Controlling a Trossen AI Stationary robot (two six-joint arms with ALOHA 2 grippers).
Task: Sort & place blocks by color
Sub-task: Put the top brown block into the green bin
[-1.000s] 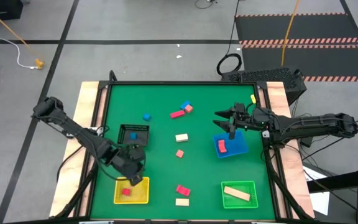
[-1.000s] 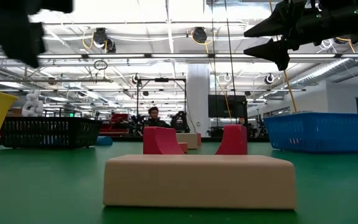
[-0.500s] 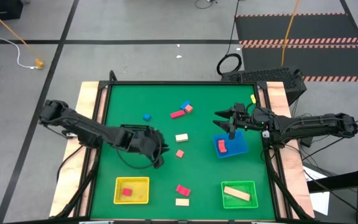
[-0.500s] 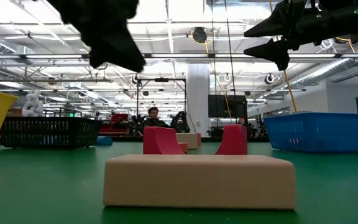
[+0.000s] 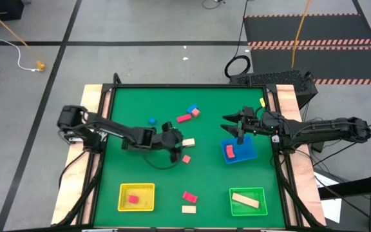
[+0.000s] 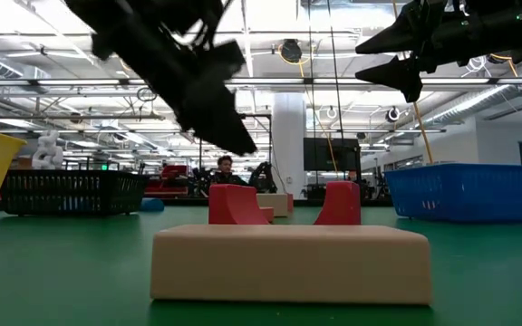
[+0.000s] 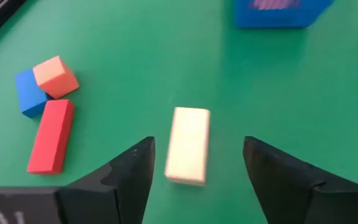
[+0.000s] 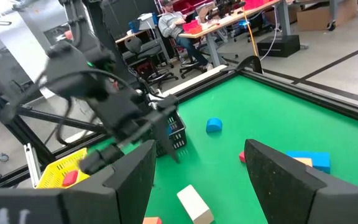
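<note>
My left gripper (image 5: 174, 143) (image 7: 197, 155) stands open at the table's middle, a little above the mat. A cream block (image 7: 188, 152) (image 5: 188, 142) lies flat on the mat just ahead of it, in line with the gap between its fingers and untouched. A red bar (image 7: 50, 135), a salmon block (image 7: 55, 76) and a blue block (image 7: 27, 93) lie together beyond. My right gripper (image 5: 234, 123) (image 8: 197, 162) hangs open above the blue tray (image 5: 247, 153), which holds a red block (image 5: 230, 151).
The yellow tray (image 5: 145, 202) at the near left holds a red block (image 5: 132, 199). The green tray (image 5: 257, 193) holds a cream bar (image 5: 245, 200). On the mat lie a blue block (image 5: 152, 120), a salmon block (image 5: 186, 158), a red block (image 5: 189, 196) and a cream block (image 5: 188, 209). A black tray (image 6: 71, 192) stands under the left arm.
My left gripper has swung from above the yellow tray toward the table's far and right side, turning as it went, and now sits low beside the cream block at the middle. The red block stays in the yellow tray. My right arm has kept still.
</note>
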